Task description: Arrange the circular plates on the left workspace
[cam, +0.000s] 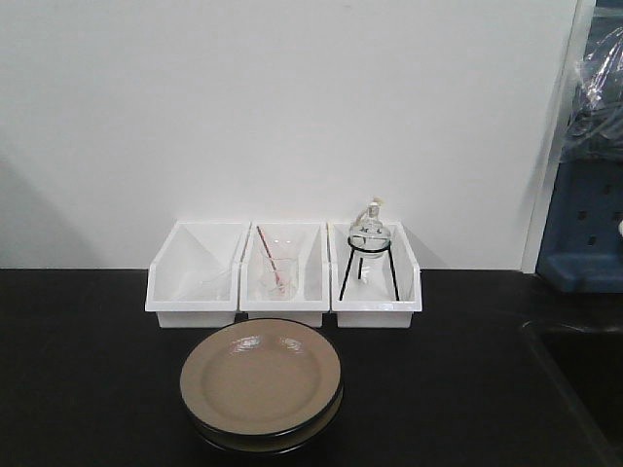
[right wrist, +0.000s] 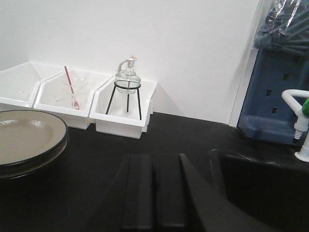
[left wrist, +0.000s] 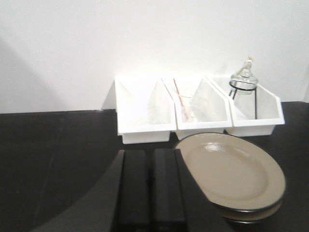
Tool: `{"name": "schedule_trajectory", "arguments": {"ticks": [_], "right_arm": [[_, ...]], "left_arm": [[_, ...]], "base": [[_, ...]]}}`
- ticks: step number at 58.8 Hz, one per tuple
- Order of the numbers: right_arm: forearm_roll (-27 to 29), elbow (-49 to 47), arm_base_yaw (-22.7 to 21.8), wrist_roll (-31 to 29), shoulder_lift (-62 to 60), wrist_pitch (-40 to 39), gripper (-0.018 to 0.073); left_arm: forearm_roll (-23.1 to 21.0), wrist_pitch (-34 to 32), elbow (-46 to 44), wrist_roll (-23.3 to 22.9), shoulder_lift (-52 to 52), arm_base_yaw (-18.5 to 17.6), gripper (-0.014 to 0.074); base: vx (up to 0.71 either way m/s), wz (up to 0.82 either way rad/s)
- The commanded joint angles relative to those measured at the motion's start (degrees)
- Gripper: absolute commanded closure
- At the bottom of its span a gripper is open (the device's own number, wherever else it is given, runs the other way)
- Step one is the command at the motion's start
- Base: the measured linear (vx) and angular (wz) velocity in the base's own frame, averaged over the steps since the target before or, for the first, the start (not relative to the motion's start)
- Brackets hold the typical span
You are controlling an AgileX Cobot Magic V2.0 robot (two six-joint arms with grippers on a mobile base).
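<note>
From the front, two round tan plates (cam: 261,381) with dark rims lie stacked, the upper one slightly offset, on the black benchtop (cam: 88,370) just before three white bins (cam: 283,274). The middle bin holds a glass beaker with a red rod (cam: 273,265); the right bin holds a round flask on a black tripod (cam: 369,255). A sink (cam: 584,375) sits at far right. No arm shows here.

The left wrist view shows the left gripper (left wrist: 151,186), its fingers pressed together, just left of the plates (left wrist: 231,173), holding nothing.

The right wrist view shows the right gripper (right wrist: 154,193), likewise closed and empty, between plates (right wrist: 30,139) and sink (right wrist: 260,188), plus a white tap (right wrist: 301,121) and blue rack (right wrist: 280,96).
</note>
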Motion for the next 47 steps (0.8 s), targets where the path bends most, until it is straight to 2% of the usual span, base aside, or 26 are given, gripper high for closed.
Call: {"name": "schedule_trajectory", "arguments": {"ticks": [1,13,18,21,27,34,40,44,47], "right_arm": [[0.17,-1.65,-0.01,-0.07,0.35,-4.51,0.056],[0.17,-1.65,-0.01,-0.07,0.35,-4.5,0.0559],[0.17,-1.65,-0.01,-0.07,0.35,-4.5,0.0559],[0.17,-1.65,-0.01,-0.07,0.35,-4.5,0.0559],[0.17,-1.65,-0.01,-0.07,0.35,-4.5,0.0559],[0.17,-1.65,-0.01,-0.07,0.35,-4.5,0.0559],[0.17,-1.65,-0.01,-0.07,0.35,-4.5,0.0559],[0.17,-1.65,-0.01,-0.07,0.35,-4.5,0.0559],[0.17,-1.65,-0.01,-0.07,0.35,-4.5,0.0559]], "left_arm": [[-1.97,-3.34,-1.31,0.48,-0.15,-0.46,0.0596],[-1.93,-5.49,-1.31,0.48,-0.15,-0.46,0.0596],[1.02,-6.67,-1.31,-0.15,-0.15,-0.46,0.0596],[4.48,-6.67,-1.31,-1.99,-0.15,-0.46,0.0596],[15.04,-6.67,-1.31,-12.03,-0.15,-0.46,0.0596],[32.64,-6.83,-1.31,-28.25,-0.66,-0.46,0.0596],[44.91,-6.88,-1.25,-40.47,-2.97,-0.46,0.0596],[50.64,-8.07,-0.23,-45.55,-5.71,-0.46,0.0596],[53.43,-9.58,1.45,-46.98,-8.15,-0.46,0.0596]], "base": [[0.0,0.0],[0.0,0.0],[0.0,0.0],[0.0,0.0],[0.0,0.0],[0.0,0.0],[0.0,0.0],[0.0,0.0],[0.0,0.0]]}}
